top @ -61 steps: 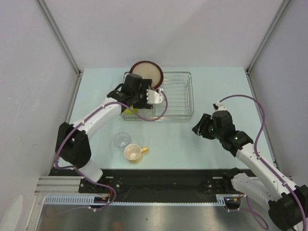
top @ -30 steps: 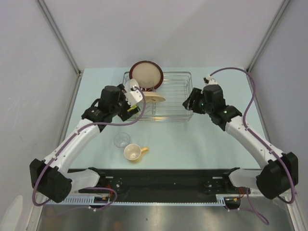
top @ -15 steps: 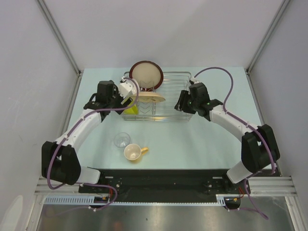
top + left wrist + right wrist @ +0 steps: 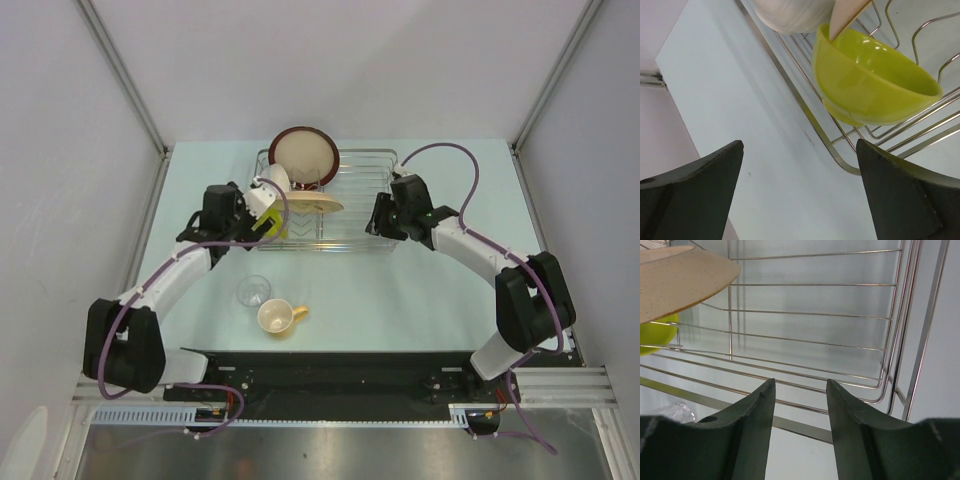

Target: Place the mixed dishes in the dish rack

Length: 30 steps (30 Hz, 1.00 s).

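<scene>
Dish rack, a rectangular silver wire basket with low sides (image 4: 366, 190): it lies flat on the pale table (image 4: 430, 290), open side up. Its long axis runs crosswise, from the left gripper (image 4: 262, 216) at one short end to the right gripper (image 4: 376, 215) at the near corner of the other.

Loaded, four of six:
- The dark-red-rimmed beige plate (image 4: 304, 155) stands on edge at the corner beyond the left gripper.
- The cream plate (image 4: 320, 204) tilts between the two grippers.
- The lime-green bowl (image 4: 875, 85) lies tipped on the wires just ahead of the left gripper.
- The white bowl (image 4: 790, 15) sits just past the lime-green bowl.

Left to load, judged from the table:
- The small clear glass (image 4: 253, 290) stands outside the rack, behind the left gripper toward the arm bases.
- The tan-yellow handled mug (image 4: 277, 316) stands nearer the bases again, mouth up.

The left gripper's fingers (image 4: 690, 195) are spread fully and hold nothing. The right gripper's fingers (image 4: 747, 435) stand partly apart with nothing clamped. The rack's near rail shows through the gap, and whether it lies between them cannot be told.
</scene>
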Each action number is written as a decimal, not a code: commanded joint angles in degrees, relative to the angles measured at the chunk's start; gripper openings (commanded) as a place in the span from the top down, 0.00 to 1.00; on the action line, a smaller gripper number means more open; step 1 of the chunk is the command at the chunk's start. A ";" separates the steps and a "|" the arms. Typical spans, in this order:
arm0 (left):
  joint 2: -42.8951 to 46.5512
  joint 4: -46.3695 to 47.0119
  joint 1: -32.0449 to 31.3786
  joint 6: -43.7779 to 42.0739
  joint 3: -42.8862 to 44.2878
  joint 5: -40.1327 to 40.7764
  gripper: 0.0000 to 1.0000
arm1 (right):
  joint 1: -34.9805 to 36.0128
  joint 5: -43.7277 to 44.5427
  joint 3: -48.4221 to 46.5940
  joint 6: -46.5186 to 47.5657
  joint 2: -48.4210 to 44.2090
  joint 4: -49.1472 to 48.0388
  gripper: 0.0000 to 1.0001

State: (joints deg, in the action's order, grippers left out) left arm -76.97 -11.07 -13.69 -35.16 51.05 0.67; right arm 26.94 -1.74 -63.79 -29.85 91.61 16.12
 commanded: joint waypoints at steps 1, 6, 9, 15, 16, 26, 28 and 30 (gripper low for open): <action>3.67 -0.27 0.86 -1.76 -3.49 -1.37 0.00 | 0.13 1.30 -0.11 0.67 -1.43 1.19 0.50; 5.69 -0.88 0.86 -2.02 -4.99 -1.55 0.00 | 0.13 1.65 2.69 0.23 -3.71 2.16 0.51; 6.39 -1.41 0.95 -2.20 -5.61 -1.90 0.00 | 0.22 1.65 5.42 -0.38 -5.21 2.16 0.51; 8.24 -2.55 0.95 -2.02 -6.57 -2.33 0.00 | 0.04 1.65 11.13 -1.62 -9.34 2.07 0.52; 8.50 -3.25 0.95 -2.02 -6.66 -2.42 0.00 | 0.04 1.65 11.84 -1.71 -9.87 2.16 0.52; 14.47 -8.97 0.95 1.32 -9.03 -6.03 0.00 | -1.36 1.65 17.03 -1.88 -15.67 3.13 0.52; 16.23 -9.84 0.95 1.84 -9.91 -6.64 0.00 | -1.62 3.04 17.47 -1.80 -16.03 3.30 0.51; 17.37 -10.37 0.95 2.02 -10.00 -6.56 0.00 | -1.80 3.14 17.56 -1.53 -16.73 3.13 0.50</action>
State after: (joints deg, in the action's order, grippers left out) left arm -62.13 -15.40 -13.30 -34.83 42.65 -3.88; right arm 26.06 -1.30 -48.40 -31.70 76.09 12.21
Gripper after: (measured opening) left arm 0.996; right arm 0.483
